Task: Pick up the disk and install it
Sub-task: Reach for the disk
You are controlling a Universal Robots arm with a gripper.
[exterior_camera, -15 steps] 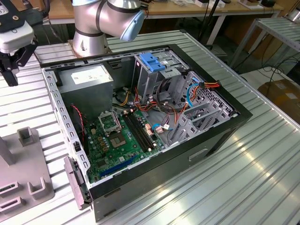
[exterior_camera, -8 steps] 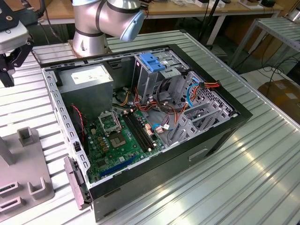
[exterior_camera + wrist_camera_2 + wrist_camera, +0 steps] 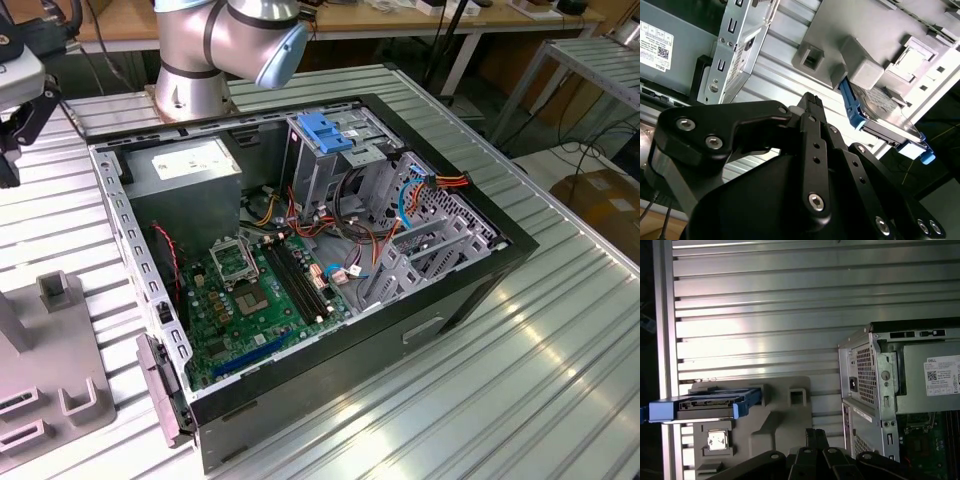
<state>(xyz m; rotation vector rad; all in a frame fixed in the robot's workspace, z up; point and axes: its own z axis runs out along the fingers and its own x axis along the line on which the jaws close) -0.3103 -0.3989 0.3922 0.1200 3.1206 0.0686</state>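
Observation:
The disk (image 3: 705, 408) is a flat metal drive with blue rails. It stands on edge in a slot of a grey holder (image 3: 785, 415) on the ribbed table. In the second wrist view the disk (image 3: 885, 120) leans in the same grey holder (image 3: 865, 45), one blue rail end sticking out. My gripper (image 3: 815, 436) is a black linkage hand hovering between the holder and the open computer case (image 3: 875, 385). Its fingers (image 3: 812, 102) are pressed together with nothing between them, and it is apart from the disk.
The open computer case (image 3: 470, 290) lies on its side mid-table, with a power supply box (image 3: 185, 170), a drive cage with a blue top (image 3: 325, 135), a green board and loose cables inside. The arm's base (image 3: 200, 60) stands behind it. The grey holder (image 3: 60, 370) sits at the exterior view's left.

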